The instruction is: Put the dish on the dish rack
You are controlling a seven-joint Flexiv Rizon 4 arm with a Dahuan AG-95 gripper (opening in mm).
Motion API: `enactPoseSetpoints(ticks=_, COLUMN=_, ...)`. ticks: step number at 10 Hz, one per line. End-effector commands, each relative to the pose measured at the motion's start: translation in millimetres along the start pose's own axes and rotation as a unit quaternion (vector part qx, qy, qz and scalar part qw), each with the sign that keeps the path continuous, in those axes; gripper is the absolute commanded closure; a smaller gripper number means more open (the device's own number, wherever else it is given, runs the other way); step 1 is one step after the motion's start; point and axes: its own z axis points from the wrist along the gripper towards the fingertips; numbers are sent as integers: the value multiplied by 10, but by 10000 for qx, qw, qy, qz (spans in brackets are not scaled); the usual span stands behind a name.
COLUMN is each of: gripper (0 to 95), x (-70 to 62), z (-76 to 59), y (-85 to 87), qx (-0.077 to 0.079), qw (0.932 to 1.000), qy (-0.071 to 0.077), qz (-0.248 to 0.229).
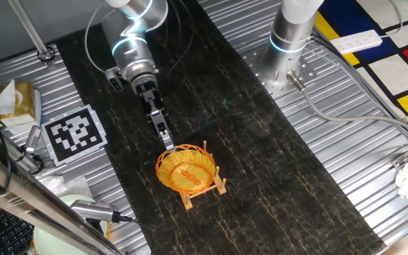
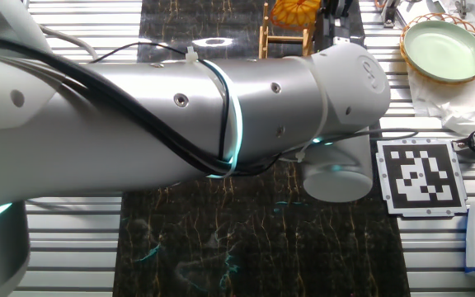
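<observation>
The dish (image 1: pixel 185 170) is a small orange-yellow woven bowl, tilted and resting in the dish rack (image 1: pixel 214 188), a light-wood frame on the dark mat. My gripper (image 1: pixel 167 146) reaches down from the upper left, and its narrow fingers close on the dish's upper-left rim. In the other fixed view the dish (image 2: pixel 296 10) shows at the top edge above the rack (image 2: pixel 280 41), with the dark gripper (image 2: pixel 336 21) right beside it. My own arm hides the middle of the mat there.
An AprilTag board (image 1: pixel 74 133) lies left of the mat. A pale green plate (image 2: pixel 444 45) sits at the table's side. A second arm's base (image 1: pixel 289 42) stands at the back right. A tissue box (image 1: pixel 16 99) is at the far left.
</observation>
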Motion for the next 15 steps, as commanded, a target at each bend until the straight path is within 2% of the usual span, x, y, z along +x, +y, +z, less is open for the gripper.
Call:
enactPoseSetpoints(ticks=1, gripper=950, x=4, z=-4, y=-7, qx=13, qw=10000, qy=-45, qz=8)
enactPoseSetpoints(ticks=4, gripper=950, x=5, z=-6, y=-8, qx=15, qw=10000, qy=-34, qz=-13)
enactPoseSetpoints(ticks=8, gripper=950, x=4, z=-6, y=-6, qx=12, qw=9998, qy=-43, qz=205)
enactPoseSetpoints(ticks=10, gripper=950, x=2, z=-4, y=10, qx=-17, qw=9989, qy=-76, qz=473)
enactPoseSetpoints(ticks=15, gripper=950, x=-26, z=31, y=148, qx=-51, qw=9978, qy=-181, qz=635)
